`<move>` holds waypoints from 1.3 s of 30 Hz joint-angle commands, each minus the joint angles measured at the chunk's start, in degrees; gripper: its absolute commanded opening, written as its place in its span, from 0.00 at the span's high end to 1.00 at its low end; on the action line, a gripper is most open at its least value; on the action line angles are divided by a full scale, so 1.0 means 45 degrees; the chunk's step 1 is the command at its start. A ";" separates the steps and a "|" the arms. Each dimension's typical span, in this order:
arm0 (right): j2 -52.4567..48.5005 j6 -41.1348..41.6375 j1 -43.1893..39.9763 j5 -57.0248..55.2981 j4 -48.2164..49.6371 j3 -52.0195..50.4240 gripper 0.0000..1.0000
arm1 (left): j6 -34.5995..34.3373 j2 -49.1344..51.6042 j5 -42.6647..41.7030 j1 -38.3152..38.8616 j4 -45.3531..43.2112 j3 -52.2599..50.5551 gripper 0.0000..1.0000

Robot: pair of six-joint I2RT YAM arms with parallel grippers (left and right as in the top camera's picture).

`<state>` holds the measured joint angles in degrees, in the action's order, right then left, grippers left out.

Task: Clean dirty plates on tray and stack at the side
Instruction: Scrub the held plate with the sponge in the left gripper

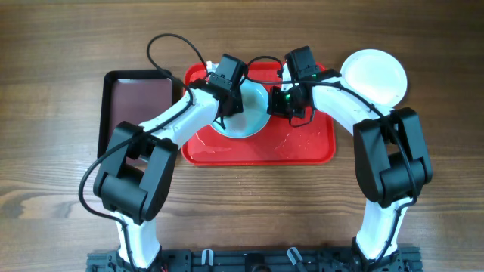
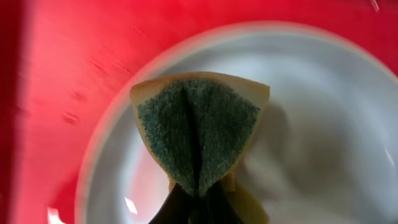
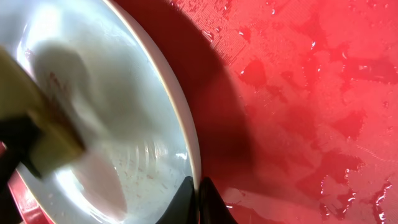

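A pale mint-blue plate [image 1: 249, 119] lies on the red tray [image 1: 302, 147], at its back middle. My left gripper [image 1: 229, 102] is shut on a folded yellow sponge with a green scouring face [image 2: 199, 130], which presses on the plate's inside [image 2: 317, 124]. My right gripper [image 1: 278, 106] is shut on the plate's right rim [image 3: 189, 143], which sits pinched between its fingertips [image 3: 198, 198]. The plate's inside [image 3: 106, 81] looks wet with faint reddish specks. A white plate [image 1: 376, 75] lies on the table to the right of the tray. A third plate is not in view.
A dark brown-black tray [image 1: 140, 102] lies left of the red tray. The red tray's floor [image 3: 311, 93] is wet with droplets and puddles. The sponge's yellow edge [image 3: 46, 134] shows in the right wrist view. Both arms cross over the tray's back half.
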<state>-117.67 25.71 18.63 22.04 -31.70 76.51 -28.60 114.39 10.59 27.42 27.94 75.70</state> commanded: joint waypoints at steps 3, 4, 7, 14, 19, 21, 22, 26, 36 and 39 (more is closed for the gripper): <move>-0.0117 0.0039 0.0010 0.0151 -0.0102 -0.0029 0.96 | 0.0845 0.0170 -0.0597 -0.0087 0.0160 -0.0112 0.96; -0.0117 0.0039 0.0010 0.0146 -0.0107 -0.0029 0.96 | 0.0991 0.0170 -0.1617 -0.0131 0.0306 -0.0112 0.96; -0.0117 0.0044 0.0010 0.0155 -0.0209 -0.0029 0.96 | 0.1413 0.0170 -0.5013 -0.0389 0.0797 -0.0107 0.96; -0.0117 -0.0019 0.0117 0.0355 -0.0563 -0.0029 0.96 | 0.1977 0.0170 -0.9054 -0.0923 0.1637 -0.0044 0.96; -0.0117 -0.0044 0.0306 0.0345 -0.0680 -0.0029 0.96 | 0.1341 0.0170 -0.7232 -0.0933 0.0758 -0.0044 0.96; -0.0117 -0.0039 0.0321 0.0350 -0.0690 -0.0029 0.96 | 0.1205 0.0170 -0.5926 -0.0952 0.0189 -0.0044 0.96; -0.0117 -0.0039 0.0321 0.0350 -0.0695 -0.0029 0.96 | 0.1122 0.0170 -0.5149 -0.0986 -0.0044 -0.0044 0.96; -0.0117 -0.0044 0.0321 0.0340 -0.0724 -0.0029 0.96 | 0.0821 0.0170 -0.3045 -0.1195 0.0257 -0.0049 0.96; -0.0117 -0.0049 0.0321 0.0340 -0.0690 -0.0029 0.96 | 0.2963 0.0170 -0.5552 -0.1321 0.3623 -0.0049 0.96; -0.0117 -0.0053 0.0321 0.0345 -0.0709 -0.0029 0.96 | 0.5139 0.0170 -0.8782 -0.1287 0.3546 -0.0049 0.96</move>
<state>-117.67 25.21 20.43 23.73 -35.11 76.51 -18.04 114.32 -12.23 21.63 43.13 76.66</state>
